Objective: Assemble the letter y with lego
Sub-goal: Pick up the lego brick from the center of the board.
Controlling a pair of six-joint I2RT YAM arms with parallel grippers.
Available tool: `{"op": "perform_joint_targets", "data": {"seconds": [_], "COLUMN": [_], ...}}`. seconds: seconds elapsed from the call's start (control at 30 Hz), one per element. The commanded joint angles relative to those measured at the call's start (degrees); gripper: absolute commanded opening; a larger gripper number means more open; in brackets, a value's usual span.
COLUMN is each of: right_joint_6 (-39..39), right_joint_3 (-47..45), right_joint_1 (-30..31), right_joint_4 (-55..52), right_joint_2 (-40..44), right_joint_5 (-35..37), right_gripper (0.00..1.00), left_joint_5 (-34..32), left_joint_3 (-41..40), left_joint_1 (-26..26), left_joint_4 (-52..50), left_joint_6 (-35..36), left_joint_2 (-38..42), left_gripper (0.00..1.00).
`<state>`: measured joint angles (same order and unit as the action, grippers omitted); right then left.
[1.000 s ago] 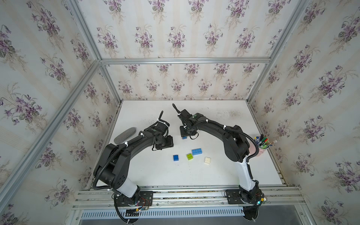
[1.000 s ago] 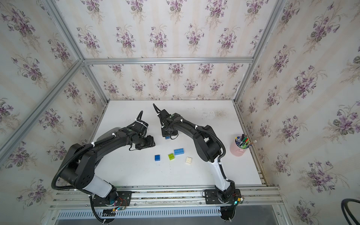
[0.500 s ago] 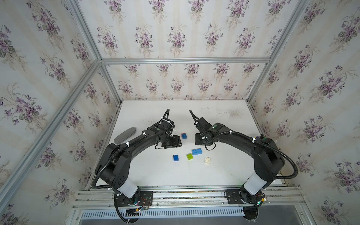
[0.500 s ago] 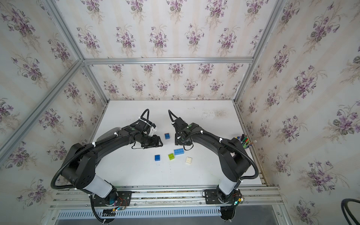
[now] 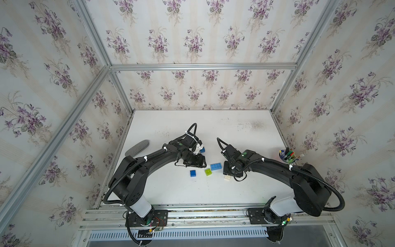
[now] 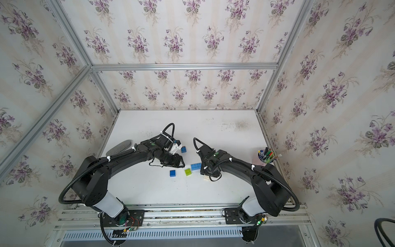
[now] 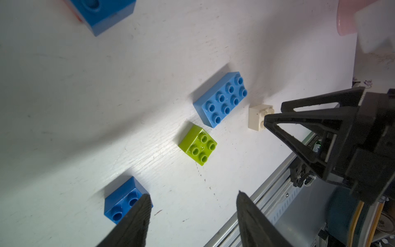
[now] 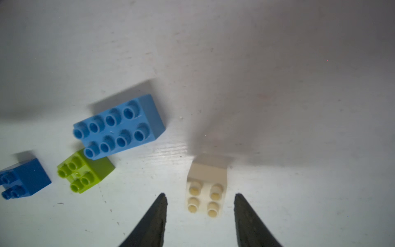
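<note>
With the right gripper (image 8: pixel 200 195) open astride the cream-white brick (image 8: pixel 206 175), just beside the light blue brick (image 8: pixel 119 126), its pickup seems in hand; next it must lower squarely and close, the left gripper (image 7: pixel 193 194) open, empty.

The white table (image 5: pixel 181 192) is brightly, evenly lit in both top views; broad soft shadows and slight blur are seen in the wrist views.

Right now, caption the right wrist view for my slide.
Right gripper, open, flanks the cream-white brick; light blue brick, lime green brick and dark blue brick lie nearby.
</note>
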<state>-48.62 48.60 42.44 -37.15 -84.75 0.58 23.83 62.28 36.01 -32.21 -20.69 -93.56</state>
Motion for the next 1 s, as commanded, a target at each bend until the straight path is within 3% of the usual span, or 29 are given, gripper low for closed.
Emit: {"op": "perform_joint_targets", "data": {"seconds": [0.0,0.2,0.47,0.6,0.97], "right_joint_6": [-3.05,-2.89,-1.88,-0.46,15.39], "right_joint_3": [-0.35,-0.05,0.17,1.66,13.23], "right_joint_1": [0.36,0.37,0.39,0.37,-2.95], "right_joint_4": [0.61,1.20,0.94,0.07,-2.06], "right_joint_2": [-1.49,-2.87,-3.47,-2.82,-6.63], "right_joint_5": [0.52,1.18,0.65,1.42,1.82], "right_gripper": [0.50,0.43,0.27,0.25,0.24], "left_joint_5": [-0.64,-1.59,-2.53,-2.57,-2.39], "left_joint_3": [-0.01,-0.59,-1.02,-1.03,-2.01], "left_joint_1": [0.18,0.27,0.23,0.27,0.27], "left_joint_4": [-0.70,-0.75,-0.93,-1.01,-0.99], "left_joint_6": [1.06,0.83,0.92,0.91,0.87], "left_joint_2": [0.29,1.10,1.51,1.47,2.22], "left_gripper": [0.65,0.66,0.65,0.66,0.65]}}
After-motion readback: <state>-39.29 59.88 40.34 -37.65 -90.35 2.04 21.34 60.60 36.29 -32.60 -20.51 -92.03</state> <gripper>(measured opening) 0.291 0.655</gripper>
